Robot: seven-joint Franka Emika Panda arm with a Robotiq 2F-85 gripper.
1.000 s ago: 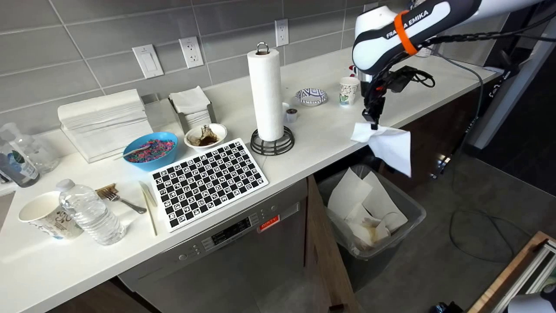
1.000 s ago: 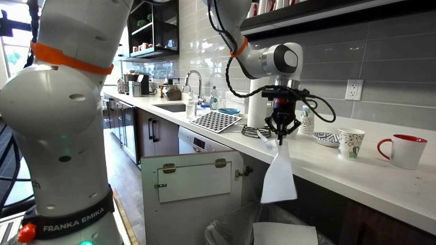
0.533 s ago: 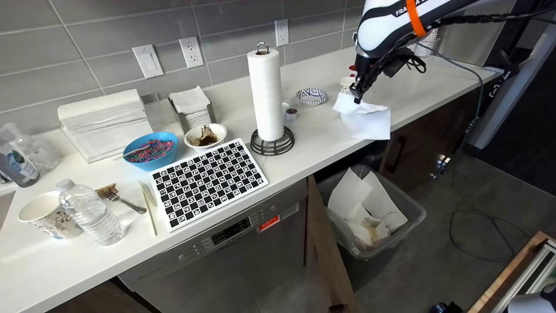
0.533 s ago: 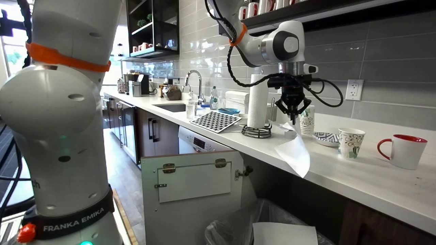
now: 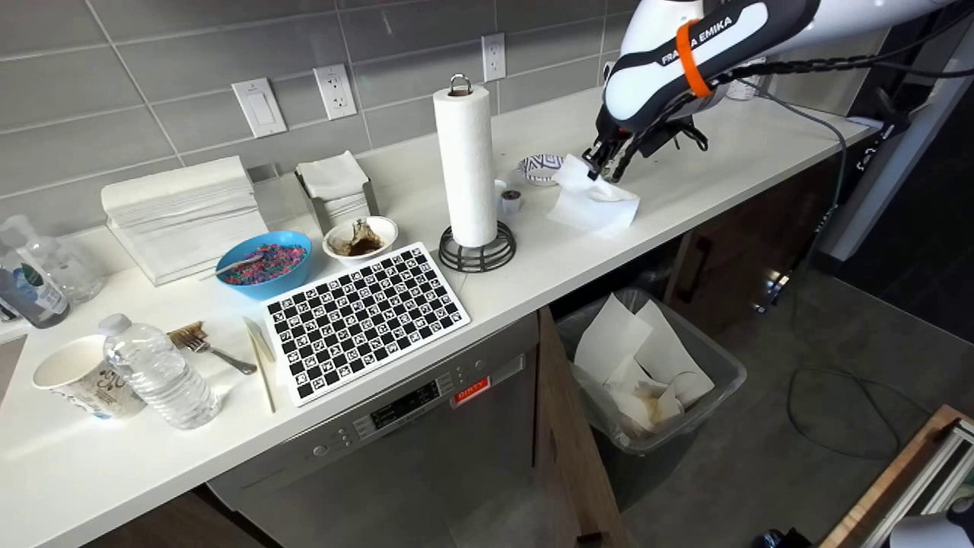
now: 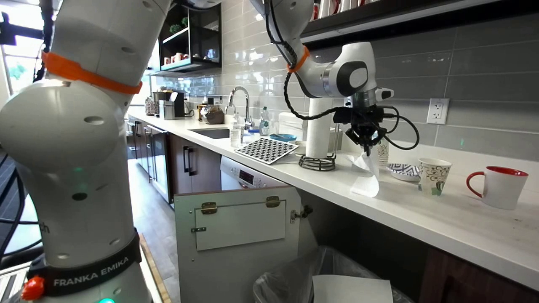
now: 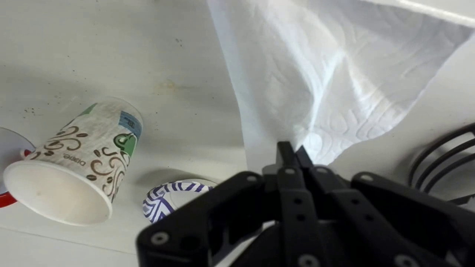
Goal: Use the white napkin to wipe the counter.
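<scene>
The white napkin (image 5: 597, 211) hangs rumpled from my gripper (image 5: 596, 175) over the counter (image 5: 494, 283). In an exterior view, the napkin (image 6: 365, 185) hangs with its lower end at the countertop (image 6: 404, 212); I cannot tell how much of it touches. In the wrist view, the gripper (image 7: 295, 151) is shut, with the napkin (image 7: 271, 89) pinched between its fingertips and spreading out beyond them. Dark specks and a faint yellowish stain show on the counter (image 7: 193, 124) beside the napkin in the wrist view.
A patterned bowl (image 7: 174, 196) and paper cup (image 7: 85, 155) stand close by the gripper. A white mug (image 6: 503, 189) is beyond the cup. The paper towel roll (image 5: 466, 167) stands on a wire base. A bin (image 5: 732, 373) sits below the counter's front edge, beside an open cabinet door (image 6: 240, 235).
My gripper, holding the napkin throughout, has moved from the counter's front edge back over the countertop and toward the paper towel roll. The napkin no longer hangs past the edge.
</scene>
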